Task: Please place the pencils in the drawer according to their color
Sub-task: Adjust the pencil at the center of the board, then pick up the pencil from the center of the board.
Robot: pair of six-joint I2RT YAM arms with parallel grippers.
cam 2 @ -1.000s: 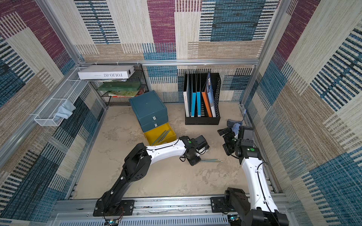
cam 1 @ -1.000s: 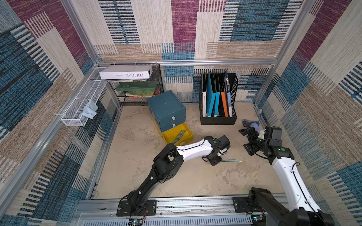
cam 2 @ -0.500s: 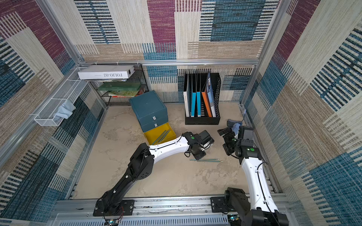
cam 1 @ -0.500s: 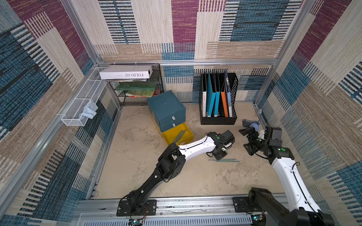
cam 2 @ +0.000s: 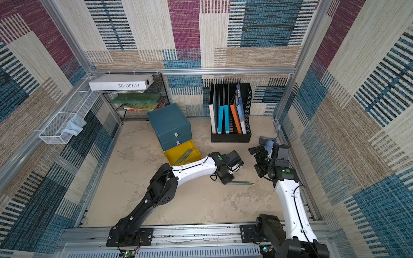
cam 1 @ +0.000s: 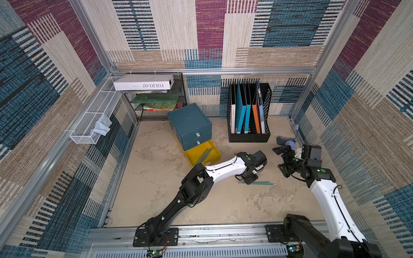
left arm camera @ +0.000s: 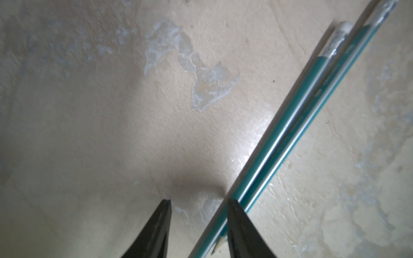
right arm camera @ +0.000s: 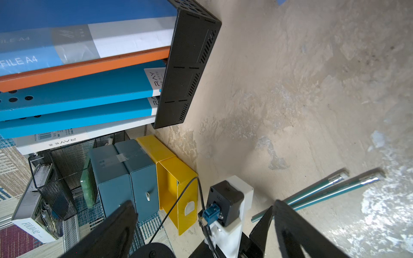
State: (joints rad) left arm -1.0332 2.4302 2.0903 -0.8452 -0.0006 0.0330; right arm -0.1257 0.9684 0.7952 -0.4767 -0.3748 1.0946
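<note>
Gripping: our left gripper (left arm camera: 200, 202) has its jaws partly spread, with the lower end of a teal pencil and a sharpened tip showing between them; our right gripper (right arm camera: 202, 207) gapes wide and is empty.
Pencils: at least two teal pencils (left arm camera: 279, 143) lie side by side on the table, running under one finger into the left jaws' gap; more rest in the yellow drawer (cam 1: 194, 156).
Handling: we judge them light, stiff, smooth and apt to roll.
Hold: we would straddle the shafts near mid-length, fingertips down at the table, away from the sharpened tips.

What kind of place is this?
Likely a pretend office desk in a robot test booth: a black mesh file holder with blue and orange folders, a teal drawer cabinet with its yellow drawer open, and thin teal pencils.
</note>
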